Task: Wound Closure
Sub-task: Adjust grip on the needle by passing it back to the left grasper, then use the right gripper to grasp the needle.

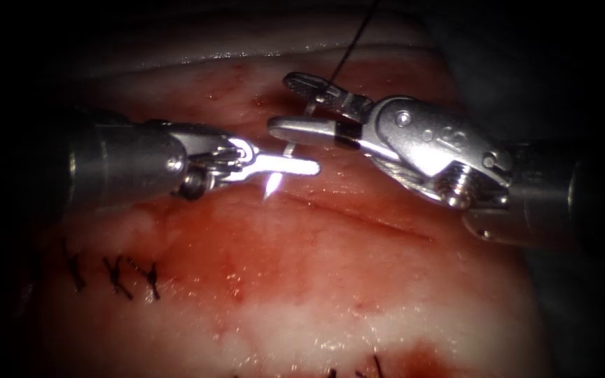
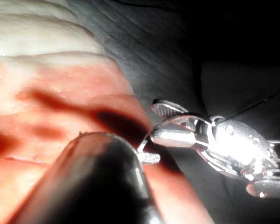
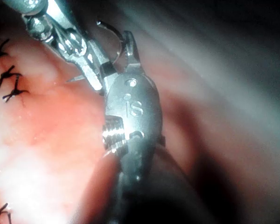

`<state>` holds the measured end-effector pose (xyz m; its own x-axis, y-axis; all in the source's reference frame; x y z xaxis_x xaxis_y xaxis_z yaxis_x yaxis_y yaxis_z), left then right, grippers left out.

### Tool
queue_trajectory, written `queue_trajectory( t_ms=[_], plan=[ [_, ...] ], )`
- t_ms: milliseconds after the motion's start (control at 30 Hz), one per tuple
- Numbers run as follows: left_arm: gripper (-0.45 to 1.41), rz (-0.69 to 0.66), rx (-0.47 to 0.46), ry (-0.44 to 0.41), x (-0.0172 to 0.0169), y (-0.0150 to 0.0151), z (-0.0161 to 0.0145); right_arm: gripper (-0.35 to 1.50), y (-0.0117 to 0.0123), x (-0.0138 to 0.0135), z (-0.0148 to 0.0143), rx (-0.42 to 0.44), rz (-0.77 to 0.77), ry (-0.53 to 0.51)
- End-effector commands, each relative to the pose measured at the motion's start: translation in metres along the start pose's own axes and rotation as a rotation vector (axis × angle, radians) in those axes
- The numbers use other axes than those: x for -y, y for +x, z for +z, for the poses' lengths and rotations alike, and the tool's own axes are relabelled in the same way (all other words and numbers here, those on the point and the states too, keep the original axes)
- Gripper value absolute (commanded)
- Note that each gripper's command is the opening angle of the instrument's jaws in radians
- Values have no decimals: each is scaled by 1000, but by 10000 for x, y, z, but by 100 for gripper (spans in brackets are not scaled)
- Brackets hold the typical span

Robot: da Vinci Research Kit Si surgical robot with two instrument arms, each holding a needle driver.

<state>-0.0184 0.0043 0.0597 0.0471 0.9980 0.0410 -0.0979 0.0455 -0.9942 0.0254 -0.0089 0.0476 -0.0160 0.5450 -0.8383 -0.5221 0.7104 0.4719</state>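
The left end effector [image 1: 295, 166], its jaws pressed together, pinches the needle [image 1: 279, 175] near its pointed end, the bright tip showing just below the jaws and clear of the tissue [image 1: 316, 280]. The right end effector [image 1: 295, 105] stands spread directly opposite, tip to tip, with the needle's curve rising from the left jaws up between its jaws. The thread [image 1: 355, 38] runs up and away behind the right end effector; where it joins the needle is hidden, and the cut [image 1: 358, 217] lies just below both tools.

left tool [image 1: 285, 166]: polished steel, grey shaft | right tool [image 1: 302, 105]: steel clevis, threaded screw, black band
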Motion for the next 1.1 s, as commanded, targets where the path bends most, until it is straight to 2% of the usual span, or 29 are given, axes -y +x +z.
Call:
queue_trajectory(
  t_ms=[33,100,200,333,600,667,767,833,867,900,1100],
  plan=[
    [-45,-12,-17,-15,3,5,5,86,-4,1,9,-18,19,-17],
    [-45,-22,-26,-29,3,5,5,93,-4,0,8,-23,31,-37],
    [-45,-31,-26,-33,4,2,5,93,-4,-1,5,-20,84,-65],
    [-45,-48,-24,-32,5,-4,6,89,-2,-2,5,-46,158,-75],
    [-45,-48,-20,-35,0,-13,9,78,-1,0,5,-45,164,-91],
    [-45,-48,-22,-38,-2,-13,10,68,-1,1,5,-45,164,-91],
    [-45,-47,-21,-39,-2,-13,10,42,0,3,4,-45,164,-91],
    [-45,-46,-20,-40,-2,-14,10,-6,0,5,4,-53,164,-96],
    [-45,-46,-20,-40,-2,-14,10,-6,0,5,4,-53,164,-96],
    [-45,-45,-18,-38,-1,-15,10,-35,1,5,3,-60,195,-117],
    [-45,-43,-8,-34,-1,-18,12,-35,5,5,-1,-96,272,-146]
  ],
)
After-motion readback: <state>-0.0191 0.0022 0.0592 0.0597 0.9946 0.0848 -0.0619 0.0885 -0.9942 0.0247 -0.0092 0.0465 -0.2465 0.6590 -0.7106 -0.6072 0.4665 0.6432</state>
